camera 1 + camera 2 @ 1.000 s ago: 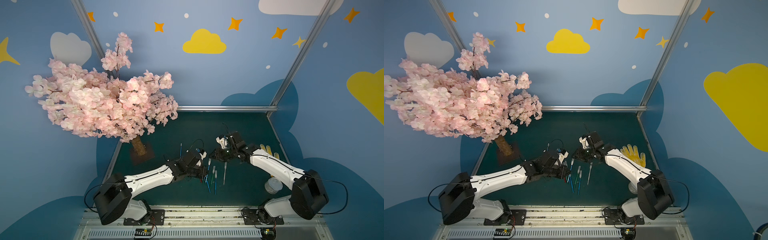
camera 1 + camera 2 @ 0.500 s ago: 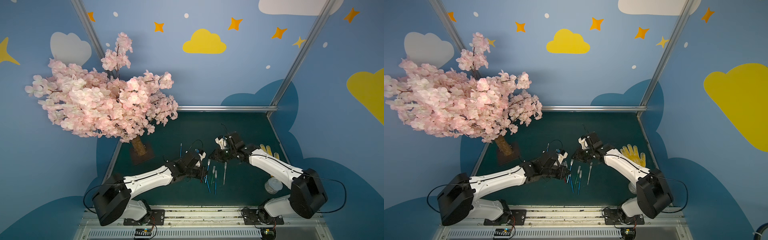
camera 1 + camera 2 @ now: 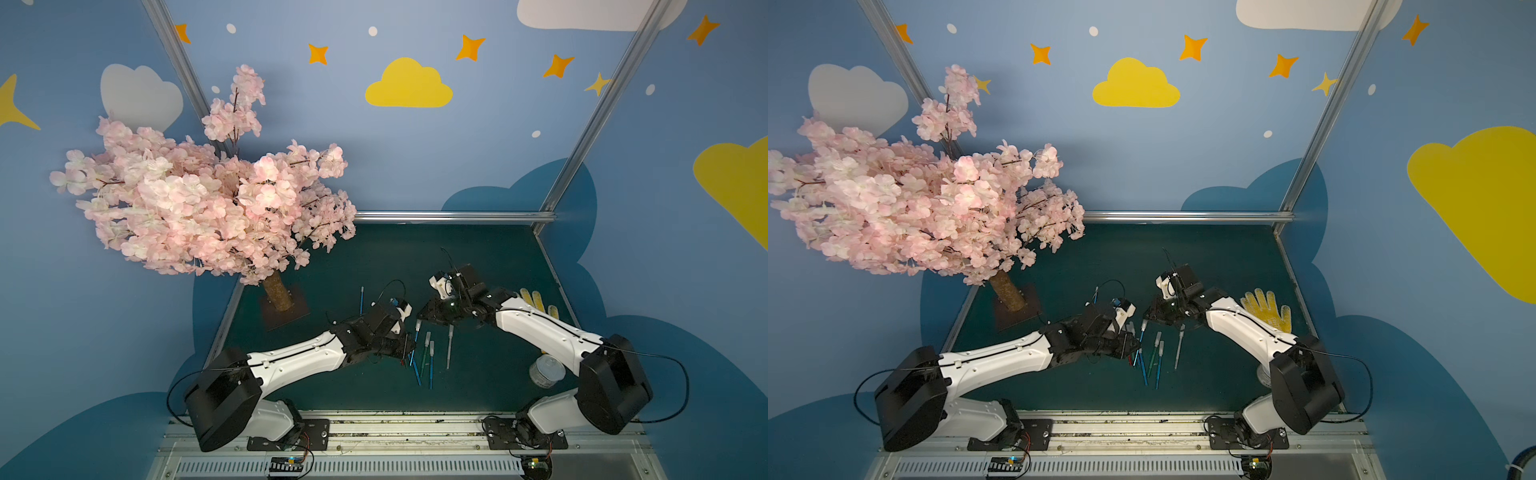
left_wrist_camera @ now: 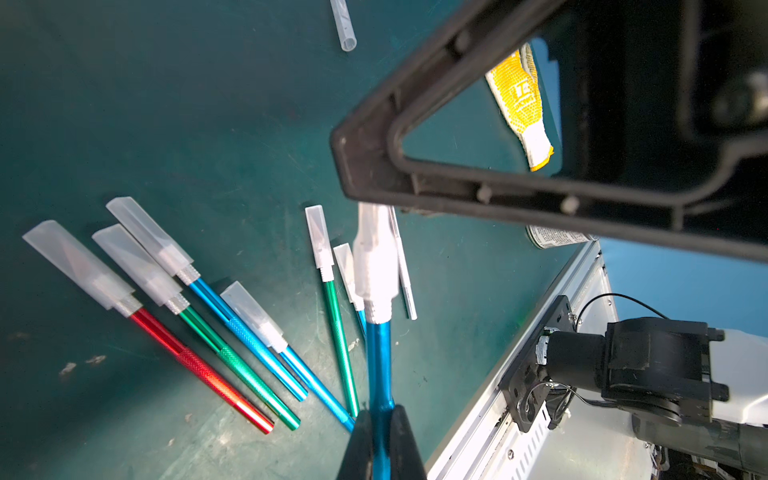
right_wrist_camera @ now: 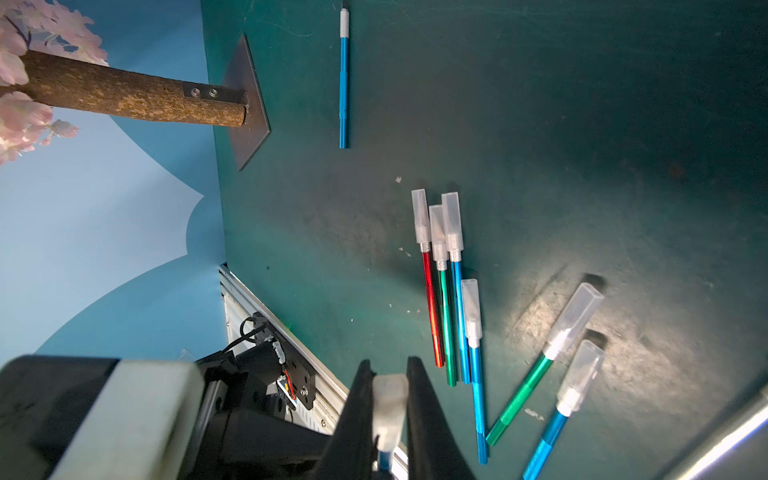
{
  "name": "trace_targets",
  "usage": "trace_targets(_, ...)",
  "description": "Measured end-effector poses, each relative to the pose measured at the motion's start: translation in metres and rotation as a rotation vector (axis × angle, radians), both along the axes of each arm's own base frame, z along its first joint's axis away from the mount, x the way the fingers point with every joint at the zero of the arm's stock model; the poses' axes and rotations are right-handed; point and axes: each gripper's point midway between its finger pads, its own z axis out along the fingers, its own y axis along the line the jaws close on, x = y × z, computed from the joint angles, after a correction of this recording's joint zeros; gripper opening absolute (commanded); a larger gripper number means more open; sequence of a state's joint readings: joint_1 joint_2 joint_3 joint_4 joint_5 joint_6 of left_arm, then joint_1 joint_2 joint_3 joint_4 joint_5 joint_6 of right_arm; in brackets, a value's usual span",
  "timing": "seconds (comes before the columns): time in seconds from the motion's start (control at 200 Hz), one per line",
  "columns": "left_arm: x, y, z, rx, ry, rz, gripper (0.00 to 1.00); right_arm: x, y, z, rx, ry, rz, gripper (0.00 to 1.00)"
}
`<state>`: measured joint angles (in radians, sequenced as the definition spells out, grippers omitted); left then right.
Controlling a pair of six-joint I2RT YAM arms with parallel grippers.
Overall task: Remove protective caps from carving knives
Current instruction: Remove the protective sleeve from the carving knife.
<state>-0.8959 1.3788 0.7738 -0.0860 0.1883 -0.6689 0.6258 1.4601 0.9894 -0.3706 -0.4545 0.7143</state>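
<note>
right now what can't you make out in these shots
Blade of held knife: left wrist view, its cap covers it.
Jar label: left wrist view, right fingers cover most, print blurred.
Tip of lone knife: right wrist view, cut by the edge.
Glove: in a top view, mostly behind the right arm.

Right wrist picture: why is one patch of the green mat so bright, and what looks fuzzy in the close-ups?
Right wrist view: light pools on the mat around two capped knives, whose caps cast dark shadows; the cap in the right gripper is blurred. Left wrist view: that cap, on the blue knife the left gripper holds, looks washed-out and soft.
</note>
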Motion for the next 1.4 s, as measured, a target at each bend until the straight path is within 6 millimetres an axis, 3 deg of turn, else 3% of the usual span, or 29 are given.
trace_targets(1.402,0.006,-0.015,0.015,-0.064,-0.060,0.007,0.08,0.014,-0.024,0.012,-0.024,0.012,-0.022,0.10)
